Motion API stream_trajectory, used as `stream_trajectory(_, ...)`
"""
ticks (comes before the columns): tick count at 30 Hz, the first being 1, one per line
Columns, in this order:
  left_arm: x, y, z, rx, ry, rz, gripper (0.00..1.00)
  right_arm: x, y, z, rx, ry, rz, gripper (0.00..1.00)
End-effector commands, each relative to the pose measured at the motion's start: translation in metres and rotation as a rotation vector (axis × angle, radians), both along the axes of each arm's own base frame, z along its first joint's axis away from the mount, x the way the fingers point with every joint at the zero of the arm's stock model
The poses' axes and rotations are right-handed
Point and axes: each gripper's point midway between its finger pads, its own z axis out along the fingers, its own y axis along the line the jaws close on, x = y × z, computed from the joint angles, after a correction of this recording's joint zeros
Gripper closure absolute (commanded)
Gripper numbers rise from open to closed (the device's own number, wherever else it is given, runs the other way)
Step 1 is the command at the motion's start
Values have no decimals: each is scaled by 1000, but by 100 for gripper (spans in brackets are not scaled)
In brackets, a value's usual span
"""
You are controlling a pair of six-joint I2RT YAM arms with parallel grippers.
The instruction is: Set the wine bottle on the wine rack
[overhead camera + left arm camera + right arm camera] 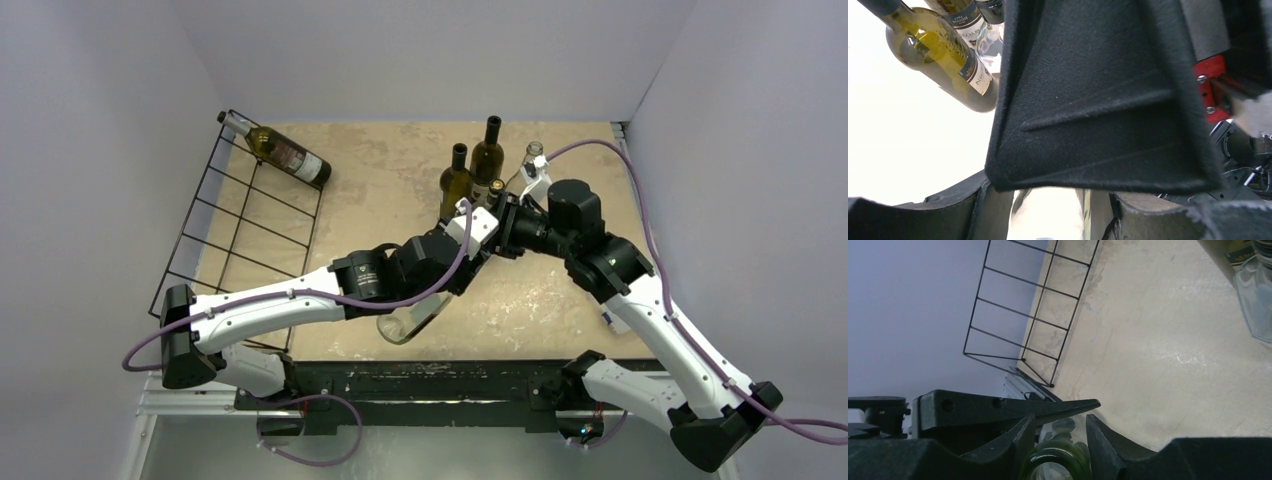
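Clear, faintly green glass wine bottle (408, 320) near table centre, apparently empty. It lies slanted, long axis 7 to 1 o'clock, round base toward 7, neck toward 1. Can't tell if the base touches the table (560, 300).

Left pincer (1048, 222): black felt-textured fingers either side of the glass body, pinching it.

Right pincer (1055, 440): pointed black fingers pinching the green ring of the bottle mouth.

Table is tan, mottled and scuffed.

Wine rack (245, 225) at 9 o'clock, thin black wire grid, open rectangles. One bottle (288, 156) lies across its far end, dark glass, pale label, neck toward 10 o'clock.

Standing bottles (487, 165) at 12 o'clock, upright and close together. Two are dark with yellowish liquid, one clear.
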Motion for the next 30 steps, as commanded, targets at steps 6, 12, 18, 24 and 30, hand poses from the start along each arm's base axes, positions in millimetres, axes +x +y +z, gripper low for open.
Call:
stream_trajectory(6, 4, 8, 15, -24, -30, 15, 100, -4, 10, 69, 194, -138, 35, 39)
stream_trajectory(12, 6, 12, 16, -29, -37, 34, 100, -1, 7, 69, 177, -142, 10, 27)
stream_trajectory(18, 7, 15, 17, -29, -42, 44, 100, 3, -8, 77, 146, -177, -70, 18)
stream_trajectory(24, 8, 24, 25, -50, -54, 78, 100, 7, -30, 89, 122, -222, -192, 5)
stream_trajectory(30, 10, 40, 39, -108, -50, 150, 100, 10, -58, 96, 101, -261, -334, 1)
